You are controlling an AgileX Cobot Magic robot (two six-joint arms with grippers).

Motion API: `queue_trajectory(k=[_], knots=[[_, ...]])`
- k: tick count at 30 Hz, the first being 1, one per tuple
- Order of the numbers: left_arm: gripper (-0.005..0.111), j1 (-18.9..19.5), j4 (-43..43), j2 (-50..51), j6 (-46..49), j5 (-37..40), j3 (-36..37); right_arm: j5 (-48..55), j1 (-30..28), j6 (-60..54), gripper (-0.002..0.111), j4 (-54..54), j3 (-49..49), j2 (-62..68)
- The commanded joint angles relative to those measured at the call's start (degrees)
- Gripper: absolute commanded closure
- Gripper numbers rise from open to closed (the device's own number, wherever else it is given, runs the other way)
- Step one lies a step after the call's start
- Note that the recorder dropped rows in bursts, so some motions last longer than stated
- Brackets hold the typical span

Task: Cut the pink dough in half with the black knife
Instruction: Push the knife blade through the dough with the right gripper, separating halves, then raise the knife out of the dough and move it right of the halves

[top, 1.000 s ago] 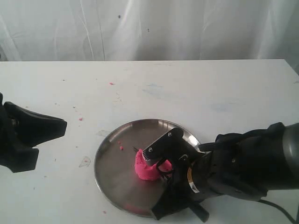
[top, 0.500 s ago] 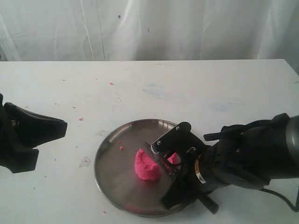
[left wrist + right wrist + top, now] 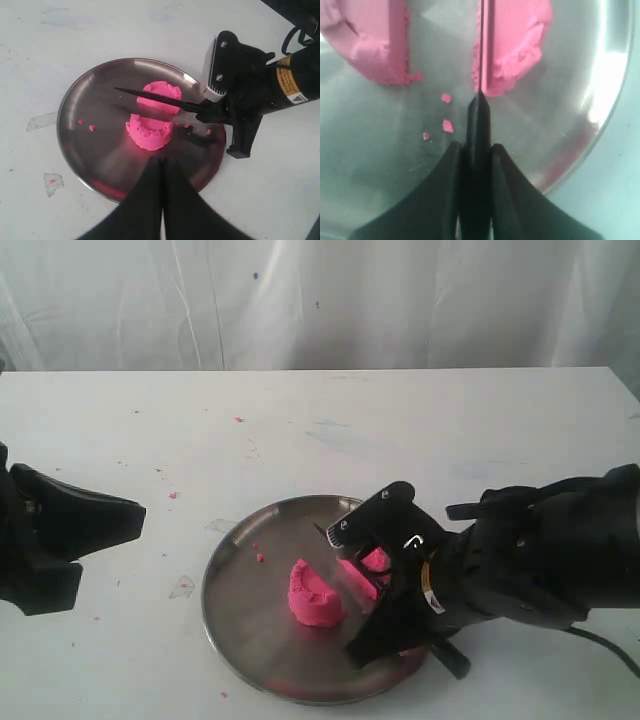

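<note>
The right gripper [image 3: 472,150] clamps the slim black knife [image 3: 160,99] between two separated bright pink dough halves [image 3: 149,132] on the round steel plate [image 3: 95,160]; the left gripper [image 3: 161,165] is closed, empty, high up and away from the plate.

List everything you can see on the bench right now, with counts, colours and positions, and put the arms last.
pink dough: two bright pink pieces on the plate, a bare strip of steel between them; the second piece lies on the far side of the blade.
black knife: one, all black, held over the plate alongside the cut face of the second piece.
pink crumbs: a few, tiny, on the plate near the cut, a few more on the table.
steel plate: one, round, silver, on the table's near side.
table: one, white.
curtain: white, behind the table.
right gripper: black, shut on the black knife.
left gripper: black, fingers together, holding nothing.
</note>
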Motion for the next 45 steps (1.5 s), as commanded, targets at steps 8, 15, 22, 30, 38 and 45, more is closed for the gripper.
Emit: queue_trajectory(k=[8, 15, 22, 30, 38, 45], knots=[[0.107, -0.1, -1.1, -0.4, -0.3, 1.0, 0.4, 3.7, -0.4, -0.6, 0.108, 3.9, 0.8, -13.0], [0.107, -0.1, -0.9, -0.4, -0.3, 2.5, 0.4, -5.1, -0.4, 10.6, 0.108, 4.8, 7.0, -25.3], [0.107, -0.1, -0.9, -0.4, -0.2, 1.9, 0.4, -18.7, -0.4, 30.0, 0.108, 5.5, 15.7, -33.0], [0.107, -0.1, -0.9, -0.4, -0.1, 1.7, 0.4, -29.1, -0.4, 37.0, 0.108, 12.5, 22.1, -34.5], [0.107, -0.1, -0.9, -0.4, -0.1, 1.7, 0.4, -40.1, -0.4, 20.6, 0.108, 39.8, 28.4, -34.5], [0.107, -0.1, -0.9, -0.4, -0.1, 1.7, 0.4, -42.0, -0.4, 14.5, 0.108, 49.3, 32.5, -33.7]])
